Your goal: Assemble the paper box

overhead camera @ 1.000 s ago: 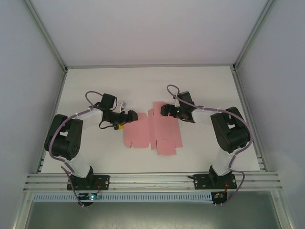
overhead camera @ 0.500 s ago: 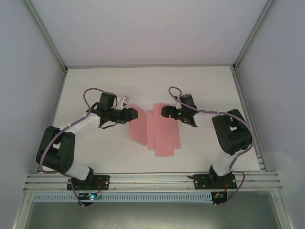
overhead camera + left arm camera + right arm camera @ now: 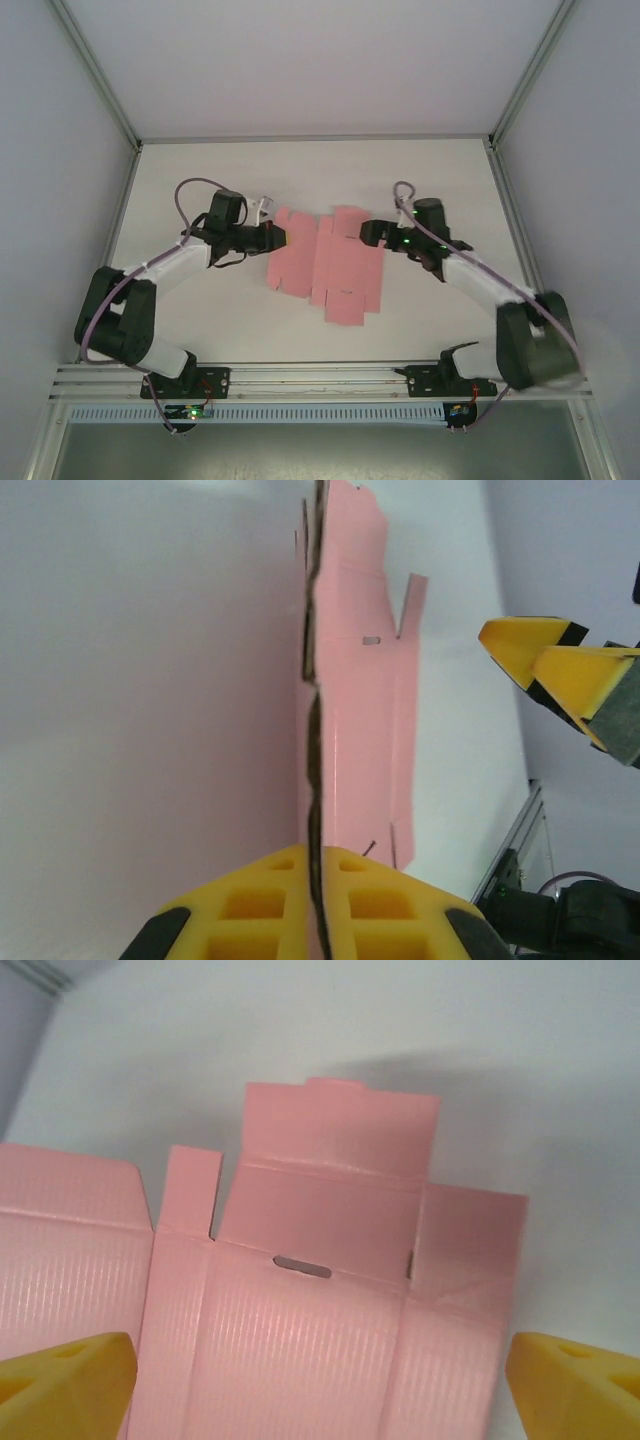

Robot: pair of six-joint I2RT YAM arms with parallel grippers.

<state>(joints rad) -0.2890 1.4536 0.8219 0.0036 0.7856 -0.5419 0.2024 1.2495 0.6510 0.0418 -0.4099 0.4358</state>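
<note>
White table (image 3: 430, 170) inside a pale-walled booth with metal frame posts, so you've got a pretty clean scene. Count-wise: one paper box (image 3: 335, 265), two arms, two grippers. The box is a flat pink die-cut sheet with creased flaps, held up by its left edge about mid-table between the two arms.

Your left gripper (image 3: 278, 238) is pinched down tight on the sheet's left edge. In the left wrist view the card runs edge-on straight between the yellow pads (image 3: 250, 910), with no gap either side.

Your right gripper (image 3: 368, 232) sits over the sheet's far right part with its jaws spread wide. In the right wrist view one yellow fingertip shows in each bottom corner, with the card lying between them, and neither one touches it that I can see.

One small slot (image 3: 302, 1267) is cut along a crease below the top flap.

Other stuff: a metal rail (image 3: 320, 372) along the near edge and purple cables (image 3: 185, 195) looping over the arms. From above, both grippers hide a bit of the sheet's edges.
</note>
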